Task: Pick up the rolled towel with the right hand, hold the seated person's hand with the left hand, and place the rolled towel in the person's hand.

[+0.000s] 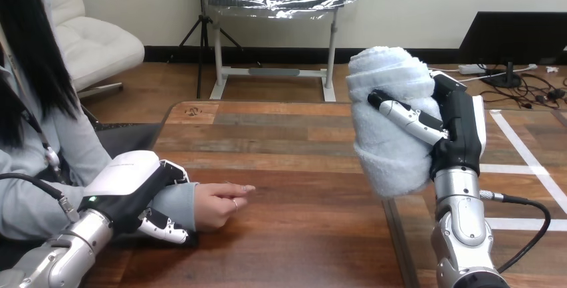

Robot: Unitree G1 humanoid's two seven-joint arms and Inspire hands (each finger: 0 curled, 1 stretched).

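Towel [389,156] gripped in right hand [461,133]; left hand [127,186] clasps person's wrist [180,202].

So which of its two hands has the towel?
The right hand, raised and curled round the rolled towel; the left hand instead grips the person's wrist.

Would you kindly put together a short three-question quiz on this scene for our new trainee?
1. True or false: the towel lies flat on the table.
2. What does the left hand grip? A) the towel B) the person's wrist C) nothing
3. Fill in: the towel is held by the robot's ____ hand.

Key
1. False: it is held up, off the table.
2. B
3. Right: the right hand has its fingers curled round the towel.
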